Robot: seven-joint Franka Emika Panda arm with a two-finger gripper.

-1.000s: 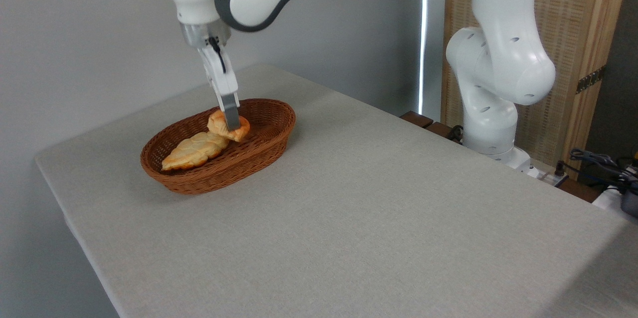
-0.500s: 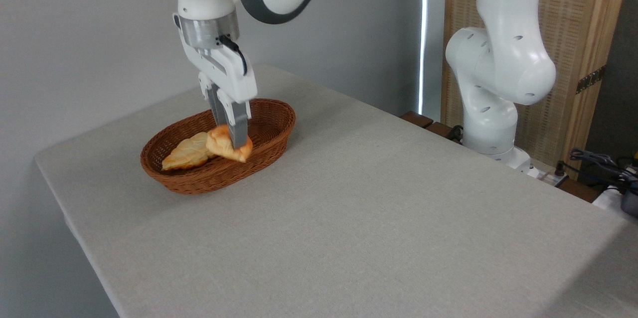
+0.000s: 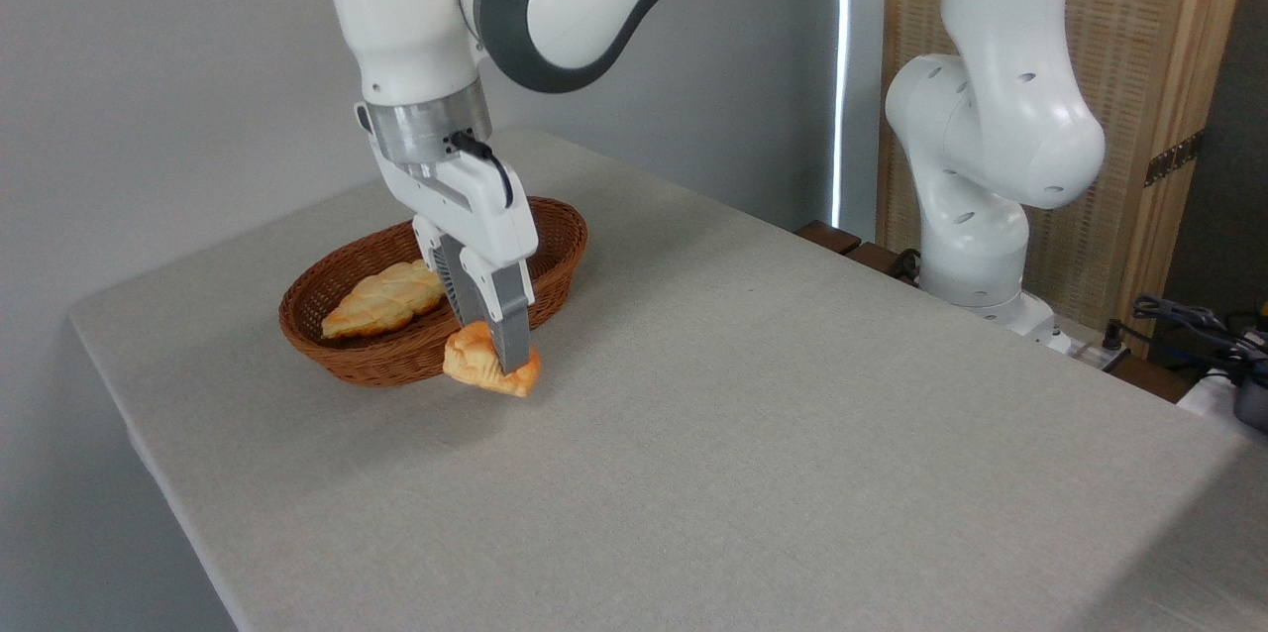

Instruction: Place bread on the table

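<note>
- Since a second ago, bread has been carried out of basket, pinched in jaws.
- Placing is underway; lowering onto counter and release are needed.

A robotics lab or test room: a white jointed robot arm bolted beside a plain grey-beige fabric-topped table, bare grey wall, loose black cables, and a woven wooden-framed screen behind.
</note>
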